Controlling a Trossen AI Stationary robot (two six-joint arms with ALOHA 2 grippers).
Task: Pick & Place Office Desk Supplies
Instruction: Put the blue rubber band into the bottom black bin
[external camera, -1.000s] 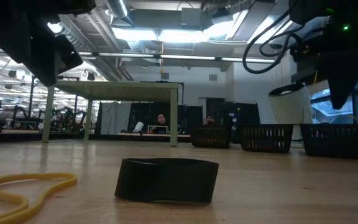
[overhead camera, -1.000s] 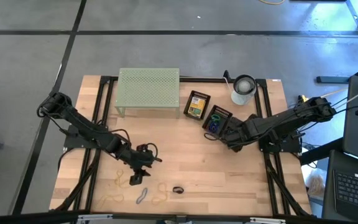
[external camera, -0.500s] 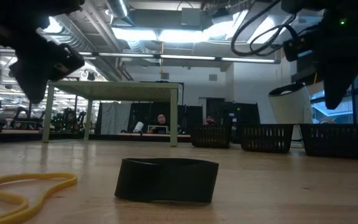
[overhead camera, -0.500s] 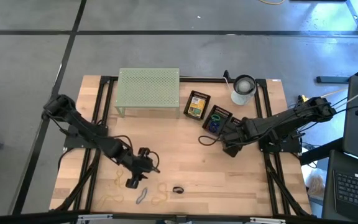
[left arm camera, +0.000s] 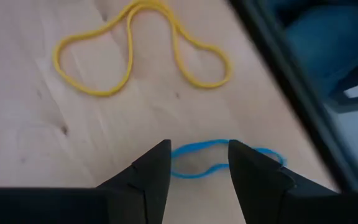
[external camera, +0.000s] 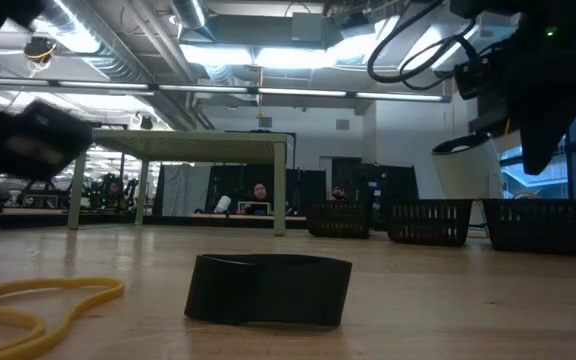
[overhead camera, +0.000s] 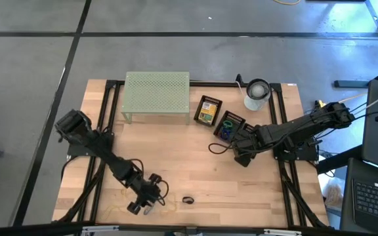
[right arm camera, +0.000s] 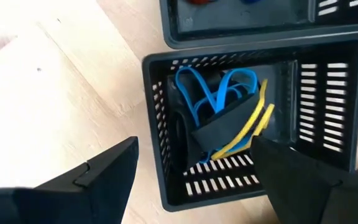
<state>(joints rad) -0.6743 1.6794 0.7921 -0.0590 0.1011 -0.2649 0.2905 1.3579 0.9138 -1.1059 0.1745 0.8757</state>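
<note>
A blue rubber band point(left arm camera: 225, 158) lies flat on the wooden counter point(overhead camera: 189, 164) close to its near edge, directly in front of the left hand point(left arm camera: 197, 168), whose two dark fingers point(left arm camera: 157, 171) stand parted with the band's loop showing in the gap between them and nothing gripped. Just beyond it a yellow rubber band point(left arm camera: 138, 53) lies in a loose double loop, apart from the blue one. From above, the left hand point(overhead camera: 140, 204) sits low at the near left of the counter, and a small black band point(overhead camera: 188, 200) lies a little to its right; in the level view this black band point(external camera: 268, 288) stands on edge in the middle, with a yellow rubber band point(external camera: 38, 305) flat on the wood to one side. Farther off, at the counter's right, the right hand point(overhead camera: 238, 156) hangs open and empty beside a black slotted basket point(right arm camera: 328, 106) that holds blue bands point(right arm camera: 213, 87), yellow bands point(right arm camera: 253, 127) and a dark flat piece point(right arm camera: 219, 130). Behind stand a crayon box point(overhead camera: 207, 110) in a dark tray, a pale green perforated rack point(overhead camera: 157, 92) and a white cup point(overhead camera: 256, 94).
</note>
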